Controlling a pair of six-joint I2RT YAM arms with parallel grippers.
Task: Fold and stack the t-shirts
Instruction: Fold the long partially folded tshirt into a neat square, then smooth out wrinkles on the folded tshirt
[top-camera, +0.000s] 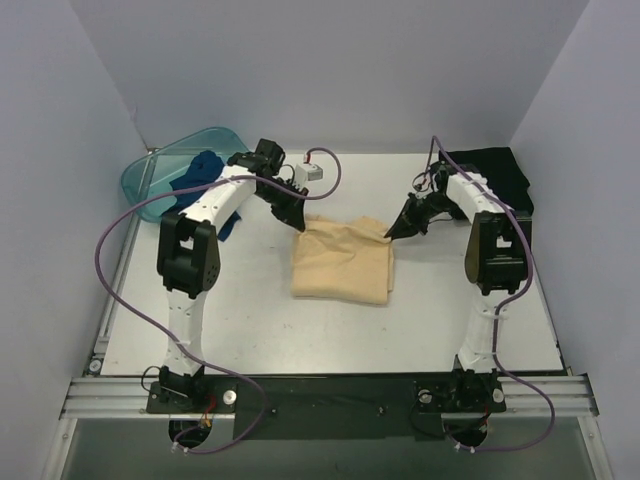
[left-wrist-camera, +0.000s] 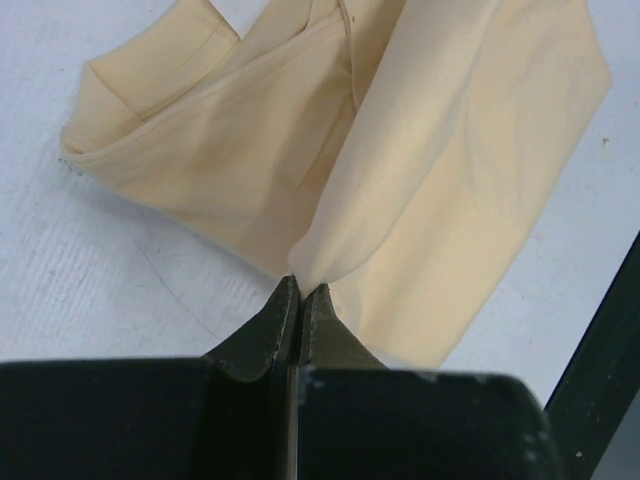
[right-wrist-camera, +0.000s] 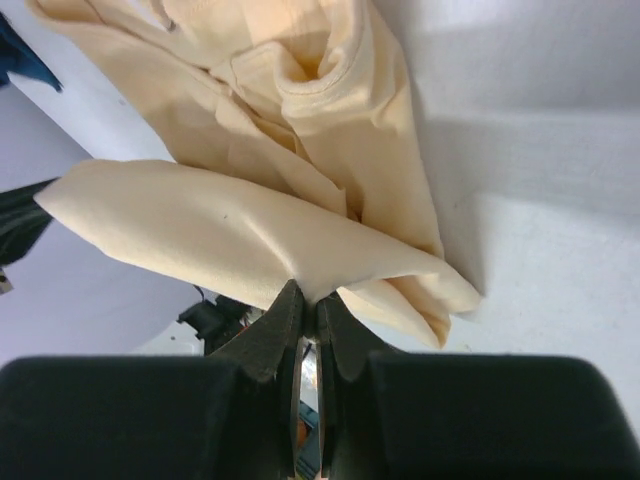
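A pale yellow-tan t-shirt (top-camera: 341, 260) lies partly folded in the middle of the table. My left gripper (top-camera: 300, 224) is shut on its far left corner, and the cloth (left-wrist-camera: 400, 150) rises from the pinched tips. My right gripper (top-camera: 392, 232) is shut on the far right corner, where a fold of the same shirt (right-wrist-camera: 220, 230) comes out of the jaws. A dark blue t-shirt (top-camera: 202, 178) hangs out of the basin at the back left. A black t-shirt (top-camera: 495, 172) lies at the back right, behind my right arm.
A teal translucent basin (top-camera: 150, 180) stands at the back left corner. Purple cables loop from both arms. Grey walls close in the table on three sides. A black rail (top-camera: 330, 392) runs along the near edge.
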